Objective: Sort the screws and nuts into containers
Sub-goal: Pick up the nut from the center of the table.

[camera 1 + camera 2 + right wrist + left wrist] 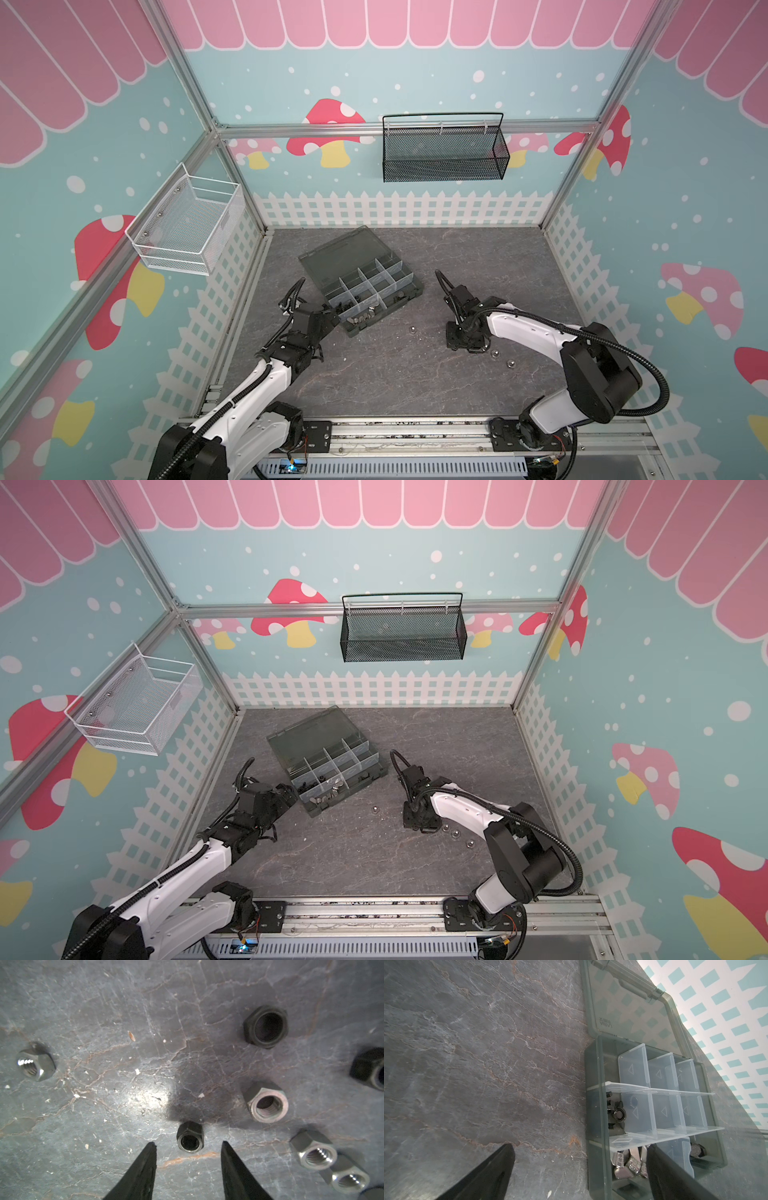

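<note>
Now the right gripper [188, 1146] hangs parted and empty, a small black nut [190, 1136] lying on the slate tabletop [124, 1064] just beyond its tips. Best to settle lower, straddle its flats, then squeeze. Left gripper [579, 1149] gapes wide over the organizer box [593, 1105] edge. More nuts sit beside the black one.

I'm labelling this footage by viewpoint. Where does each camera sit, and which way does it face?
Top views: high at the front, looking down into the booth; both arms show, left gripper beside the organizer box, right gripper low over the tabletop.
Left wrist: faces along open fingers at the box.
Right wrist: faces down past fingertips at a small black nut.
Shared: the box.
</note>
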Controlling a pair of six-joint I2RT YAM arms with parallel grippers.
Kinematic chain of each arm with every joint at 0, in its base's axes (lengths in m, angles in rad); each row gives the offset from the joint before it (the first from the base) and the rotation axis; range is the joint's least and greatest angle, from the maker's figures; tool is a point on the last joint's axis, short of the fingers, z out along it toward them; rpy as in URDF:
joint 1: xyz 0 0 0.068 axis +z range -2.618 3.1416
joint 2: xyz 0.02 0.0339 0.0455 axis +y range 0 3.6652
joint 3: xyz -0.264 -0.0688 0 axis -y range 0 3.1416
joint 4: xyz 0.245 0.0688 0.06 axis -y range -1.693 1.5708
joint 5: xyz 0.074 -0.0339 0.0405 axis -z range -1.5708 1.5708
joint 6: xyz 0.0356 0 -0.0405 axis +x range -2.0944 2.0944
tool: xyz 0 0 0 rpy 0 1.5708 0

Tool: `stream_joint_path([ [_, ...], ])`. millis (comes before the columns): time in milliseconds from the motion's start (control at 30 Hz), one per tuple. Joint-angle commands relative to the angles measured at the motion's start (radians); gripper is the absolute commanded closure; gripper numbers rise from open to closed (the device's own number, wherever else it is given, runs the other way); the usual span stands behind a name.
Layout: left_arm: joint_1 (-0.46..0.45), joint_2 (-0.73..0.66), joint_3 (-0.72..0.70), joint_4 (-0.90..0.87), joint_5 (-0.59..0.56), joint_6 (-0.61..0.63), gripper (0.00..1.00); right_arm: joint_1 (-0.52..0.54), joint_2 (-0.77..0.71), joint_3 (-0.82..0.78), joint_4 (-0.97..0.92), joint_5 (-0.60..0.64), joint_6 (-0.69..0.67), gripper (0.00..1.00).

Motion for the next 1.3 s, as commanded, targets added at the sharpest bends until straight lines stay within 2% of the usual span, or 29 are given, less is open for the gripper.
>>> stream_joint_path([
  [0, 0.006, 0.009, -0.017, 0.015, 0.0, -0.032, 0.0, -0.004, 0.037, 0.009, 0.001, 0.011, -0.025, 0.51],
  [300, 0.006, 0.009, -0.023, 0.015, 0.0, -0.036, 0.0, -0.005, 0.081, 0.0, 0.005, 0.019, -0.049, 0.59],
  [633, 0.006, 0.014, -0.026, 0.018, -0.003, -0.038, 0.0, -0.002, 0.099, -0.008, -0.005, -0.007, -0.077, 0.75],
  [867, 0.008, 0.009, -0.026, 0.015, -0.007, -0.037, 0.0, 0.012, 0.079, 0.012, -0.016, -0.002, -0.08, 0.9],
  [1033, 0.007, 0.006, -0.028, 0.012, -0.009, -0.038, 0.0, 0.035, 0.06, 0.064, -0.017, 0.014, -0.091, 0.99],
  [1267, 0.008, 0.011, -0.027, 0.006, -0.012, -0.044, 0.0, 0.103, 0.094, 0.219, -0.014, 0.072, -0.13, 1.0],
])
